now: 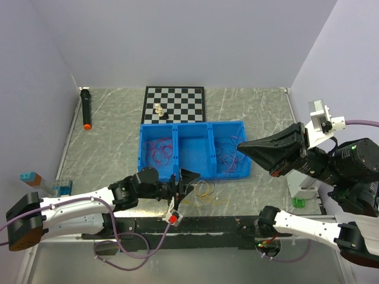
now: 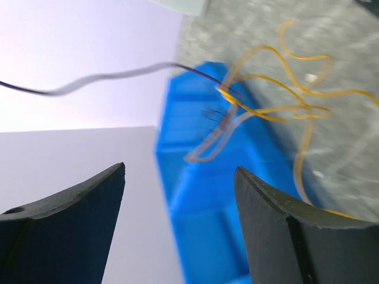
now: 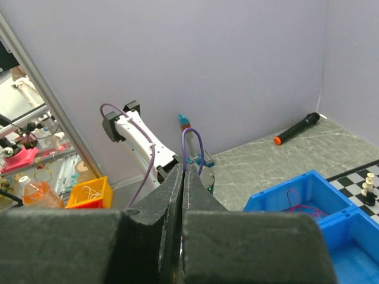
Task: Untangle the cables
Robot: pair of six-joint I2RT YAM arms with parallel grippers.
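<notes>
The cables lie in a bunch of thin orange-yellow loops on the table just in front of the blue bin. In the left wrist view the yellow loops are tangled with a dark strand that rises taut through the air and leaves the view on the left. My left gripper is open and empty beside the bunch, its jaws wide apart. My right gripper is held high over the bin's right end, its jaws pressed shut with a hair-thin dark line between them.
The bin has three compartments: magenta wires in the left one, dark wires in the right one. A chessboard with a few pieces stands behind it. A black microphone lies far left. Toy bricks sit at the left edge.
</notes>
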